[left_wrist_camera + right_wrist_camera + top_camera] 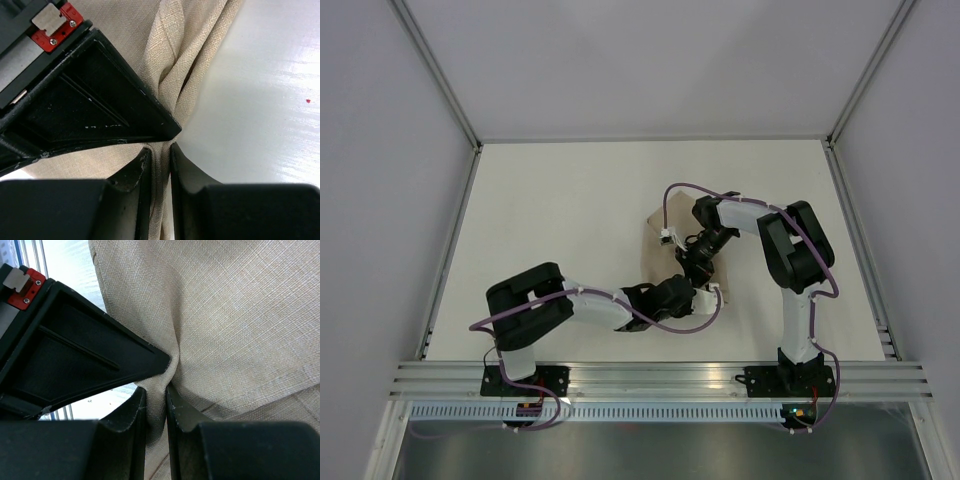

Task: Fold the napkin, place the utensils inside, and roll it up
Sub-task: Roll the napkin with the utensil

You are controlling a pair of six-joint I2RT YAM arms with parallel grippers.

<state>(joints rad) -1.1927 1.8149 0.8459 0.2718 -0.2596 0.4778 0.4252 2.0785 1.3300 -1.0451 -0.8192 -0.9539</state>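
The tan napkin (653,243) lies bunched at mid-table, mostly hidden under the two arms in the top view. My left gripper (694,291) and right gripper (691,266) meet tip to tip over its near edge. In the left wrist view the left gripper (161,165) is shut on a pinched fold of the napkin (200,50), with the other gripper's black finger just above it. In the right wrist view the right gripper (156,400) is shut on a ridge of the napkin (240,315). The pink-handled fork is not in view.
The white table (560,200) is walled on the left, right and far sides. An aluminium rail (660,378) runs along the near edge by the arm bases. Purple cables loop beside both wrists.
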